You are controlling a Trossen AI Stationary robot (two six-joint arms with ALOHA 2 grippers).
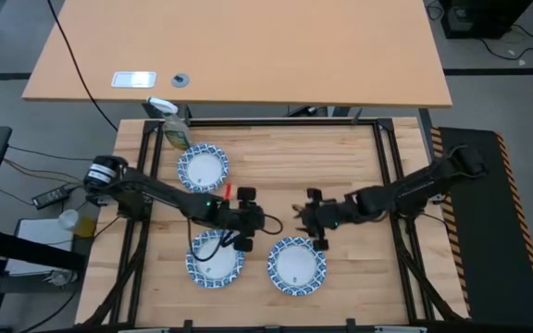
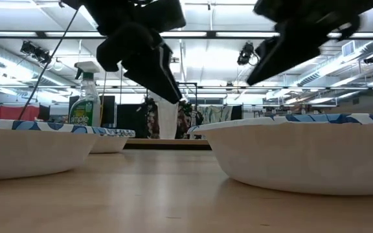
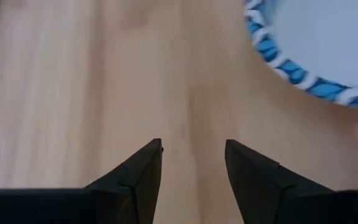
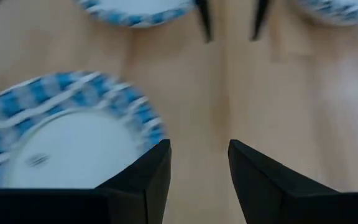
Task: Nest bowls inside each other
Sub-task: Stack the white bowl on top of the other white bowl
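Three bowls, white with blue-patterned rims, rest on their bases on the wooden table: one at the far left (image 1: 203, 166), one at the near left (image 1: 216, 261), one near the middle front (image 1: 296, 266). My left gripper (image 1: 265, 222) (image 3: 193, 144) hovers over bare wood between the two near bowls, open and empty, with the middle bowl's rim (image 3: 303, 68) ahead of it. My right gripper (image 1: 301, 215) (image 4: 199, 144) faces it from the right, open and empty, above the table just beyond the middle bowl (image 4: 67, 143).
A green spray bottle (image 1: 172, 125) stands at the table's far left corner, beside the far bowl. A dark frame (image 1: 382, 157) borders the table. Bare wood lies across the right half and the far middle.
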